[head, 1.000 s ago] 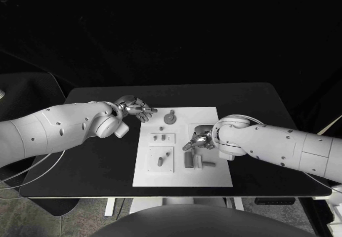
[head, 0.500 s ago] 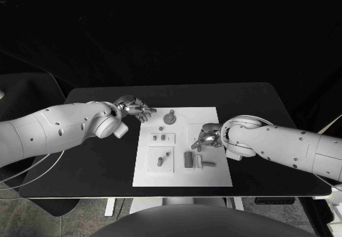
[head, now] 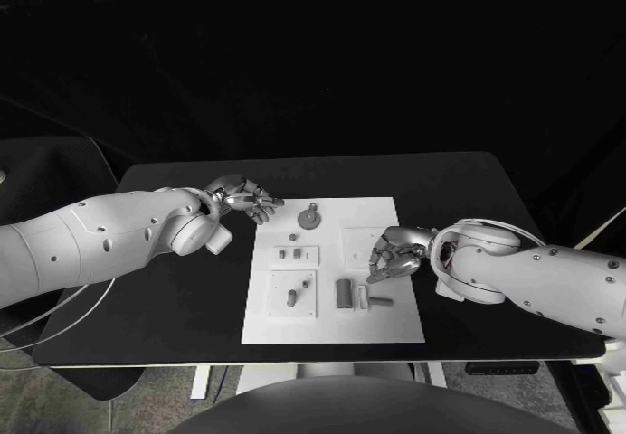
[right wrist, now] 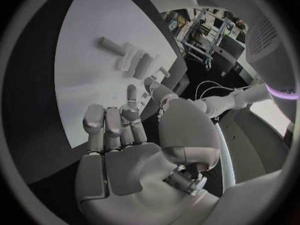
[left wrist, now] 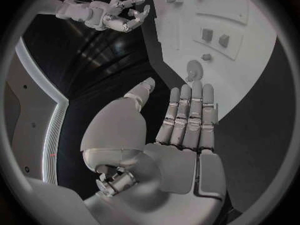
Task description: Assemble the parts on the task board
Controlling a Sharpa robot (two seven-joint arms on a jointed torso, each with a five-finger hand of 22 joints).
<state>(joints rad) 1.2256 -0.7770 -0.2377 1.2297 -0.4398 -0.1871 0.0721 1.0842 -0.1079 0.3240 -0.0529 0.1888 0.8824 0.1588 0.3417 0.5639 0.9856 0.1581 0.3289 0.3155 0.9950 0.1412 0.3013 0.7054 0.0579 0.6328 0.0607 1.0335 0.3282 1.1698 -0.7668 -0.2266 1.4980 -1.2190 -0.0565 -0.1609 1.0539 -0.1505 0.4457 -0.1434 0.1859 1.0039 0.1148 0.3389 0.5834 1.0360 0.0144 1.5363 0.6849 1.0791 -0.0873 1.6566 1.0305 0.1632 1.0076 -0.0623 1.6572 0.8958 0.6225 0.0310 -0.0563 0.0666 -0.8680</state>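
Hands are seen at opposite long edges of the flat white rectangular task board (head: 334,316) in the head view. The silver many-fingered left hand (head: 248,199) hangs at the board's far corner on its own side, fingers apart, nothing gripped. Just beyond its fingertips a round grey disc part with a small tab (head: 310,216) lies on the board. The silver many-fingered right hand (head: 394,253) is held over the board's edge on its side, fingers loosely curled and spread; whether anything small is pinched cannot be told from here. Just beside its fingertips, toward the robot, a grey upright block part (head: 345,292) and a short grey cylindrical part (head: 374,299) are found. Two raised white square plates carrying small grey pegs (head: 296,253) lie between the two hands.

In the left wrist view the left hand (left wrist: 181,130) is shown flat, fingers straight and side by side, thumb set apart, nothing held. The disc part (left wrist: 194,70) lies on the board (left wrist: 250,80) just past the fingertips. The right hand (left wrist: 119,17) is seen well beyond, fingers spread.

In the right wrist view the right hand (right wrist: 119,135) is shown with fingers partly bent and the palm bare. Past its fingertips the board (right wrist: 87,60) carries the grey block and cylinder parts (right wrist: 128,55).
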